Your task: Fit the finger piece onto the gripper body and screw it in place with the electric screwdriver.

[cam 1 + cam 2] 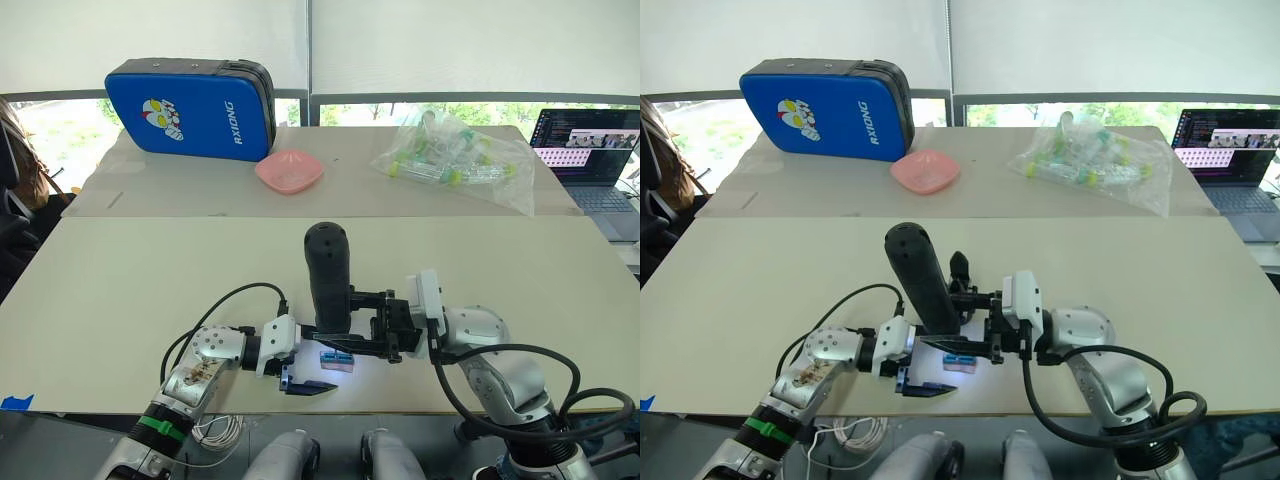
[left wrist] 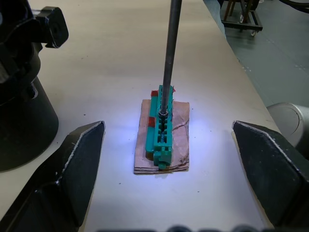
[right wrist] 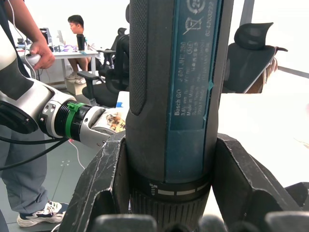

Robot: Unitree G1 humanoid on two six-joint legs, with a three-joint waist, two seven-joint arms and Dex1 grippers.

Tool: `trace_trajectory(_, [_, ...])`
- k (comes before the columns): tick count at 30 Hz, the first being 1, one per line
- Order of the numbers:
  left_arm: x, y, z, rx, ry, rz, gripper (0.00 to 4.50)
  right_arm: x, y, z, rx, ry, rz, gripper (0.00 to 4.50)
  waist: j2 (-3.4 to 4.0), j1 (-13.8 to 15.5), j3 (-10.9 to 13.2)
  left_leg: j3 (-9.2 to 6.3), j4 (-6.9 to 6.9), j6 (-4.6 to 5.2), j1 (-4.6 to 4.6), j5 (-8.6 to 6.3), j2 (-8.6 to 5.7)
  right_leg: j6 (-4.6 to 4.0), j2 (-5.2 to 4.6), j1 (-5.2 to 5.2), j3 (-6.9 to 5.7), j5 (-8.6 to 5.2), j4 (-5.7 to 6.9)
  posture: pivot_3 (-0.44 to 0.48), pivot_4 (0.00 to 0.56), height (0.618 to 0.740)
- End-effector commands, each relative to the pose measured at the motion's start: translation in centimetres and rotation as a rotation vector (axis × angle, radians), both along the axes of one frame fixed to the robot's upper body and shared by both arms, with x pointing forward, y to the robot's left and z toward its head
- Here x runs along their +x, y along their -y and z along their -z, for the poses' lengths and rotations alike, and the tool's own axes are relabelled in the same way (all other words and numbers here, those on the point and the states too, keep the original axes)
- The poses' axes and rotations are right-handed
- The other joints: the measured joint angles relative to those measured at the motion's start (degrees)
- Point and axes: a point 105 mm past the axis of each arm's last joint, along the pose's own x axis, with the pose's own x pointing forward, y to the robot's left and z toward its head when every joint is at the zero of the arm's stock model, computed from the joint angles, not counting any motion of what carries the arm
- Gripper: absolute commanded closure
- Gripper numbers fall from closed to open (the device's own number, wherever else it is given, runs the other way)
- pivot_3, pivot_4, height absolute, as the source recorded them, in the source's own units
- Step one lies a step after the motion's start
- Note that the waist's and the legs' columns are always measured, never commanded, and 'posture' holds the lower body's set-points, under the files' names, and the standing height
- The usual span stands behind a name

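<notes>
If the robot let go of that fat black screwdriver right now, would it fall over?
Probably yes. The electric screwdriver is held upright by the right gripper, with just its thin bit below. It looks thick and top-heavy, so it would likely tip. Being round, it might then roll on the table.

One electric screwdriver (image 1: 329, 278), one blue case (image 1: 192, 108), one pink dish (image 1: 289, 170), one laptop (image 1: 588, 150), perhaps one bag (image 1: 455, 155).

We see bare beige table (image 1: 150, 280) on both sides of the centre. The upright black cylindrical electric screwdriver (image 1: 328, 275) and its thin metal bit (image 2: 169, 58) block the space above the small green-topped brown block (image 2: 162, 135).
</notes>
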Motion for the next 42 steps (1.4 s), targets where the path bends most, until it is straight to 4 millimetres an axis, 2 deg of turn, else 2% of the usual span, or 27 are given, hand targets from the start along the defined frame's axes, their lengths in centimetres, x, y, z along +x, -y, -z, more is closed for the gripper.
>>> trace_trajectory(1, [-0.8, -0.2, 1.2, 0.03, -0.067, 0.006, 0.03, -0.4, -0.4, -0.6, 0.023, 0.03, -0.008, 2.55, 0.0, 0.0, 0.0, 0.0, 0.0, 0.0, 0.0, 0.0, 0.0, 0.0, 0.0, 0.0, 0.0, 0.0, 0.0, 0.0, 0.15, 0.74])
trace_trajectory(17, [-0.5, -0.4, 1.3, 0.024, -0.055, -0.018, 0.03, -0.5, 0.0, -0.5, 0.038, 0.022, 0.017, 2.55, 0.01, 0.0, 0.0, 0.0, 0.0, 0.0, 0.02, 0.0, 0.01, 0.01, 0.01, 0.01, 0.0, -0.01, 0.0, 0.0, 0.15, 0.74])
trace_trajectory(25, [-0.1, -0.9, 1.2, 0.025, -0.049, -0.034, 0.03, -1.1, -0.1, -1.5, 0.069, 0.043, -0.011, 2.55, 0.01, 0.0, 0.0, 0.0, 0.0, 0.0, 0.01, 0.0, 0.01, 0.07, 0.01, 0.0, 0.0, -0.05, 0.01, 0.0, 0.15, 0.74])
trace_trajectory(39, [-0.5, -1.4, -0.6, -0.066, -0.042, -0.018, 0.03, -1.4, -0.2, -2.5, 0.102, 0.077, -0.019, 2.55, 0.0, -0.5, 0.0, 0.0, -0.01, -0.01, -0.04, 0.0, 0.03, 0.05, 0.02, -0.06, 0.01, -0.03, 0.01, 0.0, 0.15, 0.74])
trace_trajectory(42, [0.1, -2.0, -1.3, -0.089, -0.031, -0.045, 0.03, -1.6, -0.3, -3.1, 0.115, 0.097, -0.019, 2.55, -0.01, -0.8, 0.0, 0.0, -0.01, -0.01, -0.06, 0.0, 0.03, 0.05, 0.02, -0.08, 0.01, -0.03, 0.01, 0.0, 0.15, 0.74])
